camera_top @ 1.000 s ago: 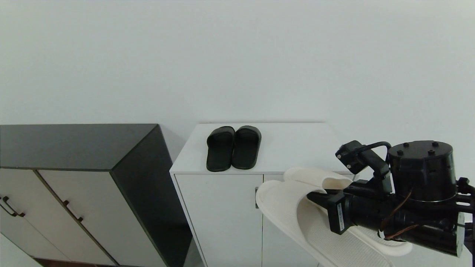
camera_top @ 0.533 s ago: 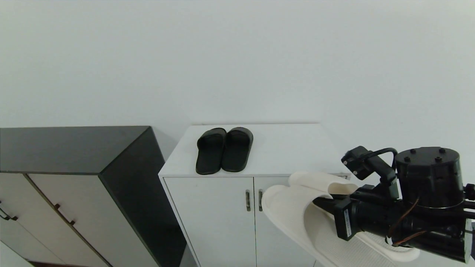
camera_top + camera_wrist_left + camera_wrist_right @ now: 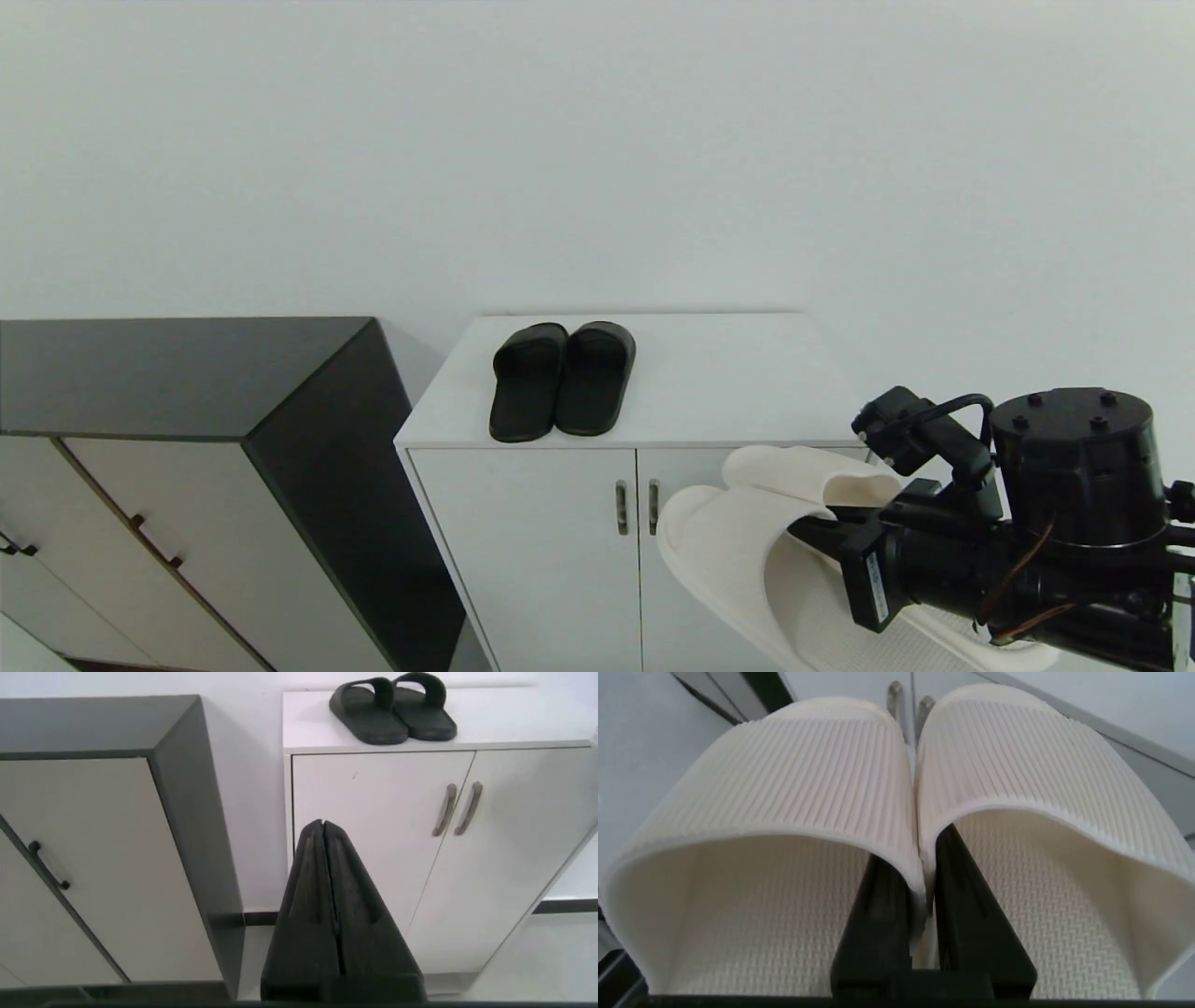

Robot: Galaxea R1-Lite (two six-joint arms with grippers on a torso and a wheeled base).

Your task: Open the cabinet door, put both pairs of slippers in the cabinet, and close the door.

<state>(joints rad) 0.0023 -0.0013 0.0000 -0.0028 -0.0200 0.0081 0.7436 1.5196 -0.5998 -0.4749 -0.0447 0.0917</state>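
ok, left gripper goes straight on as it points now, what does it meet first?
Probably the closed left door of the white two-door cabinet; shut left gripper aims there, depth unclear.

cream slippers (image 3: pixel 822 793): ribbed straps, zigzag-embossed insoles | black slippers (image 3: pixel 562 380): plain matte | cabinet (image 3: pixel 532 551): white, 2 grey handles (image 3: pixel 621 507) | side cabinet (image 3: pixel 187 373): black top, beige doors | wall (image 3: pixel 597 140): white

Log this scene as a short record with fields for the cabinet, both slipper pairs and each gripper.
cabinet doors: both shut
black slippers: side by side on the cabinet top
white slippers: clamped in the right gripper, in front of the cabinet doors
left gripper: shut, holding nothing
beside it: dark cabinet
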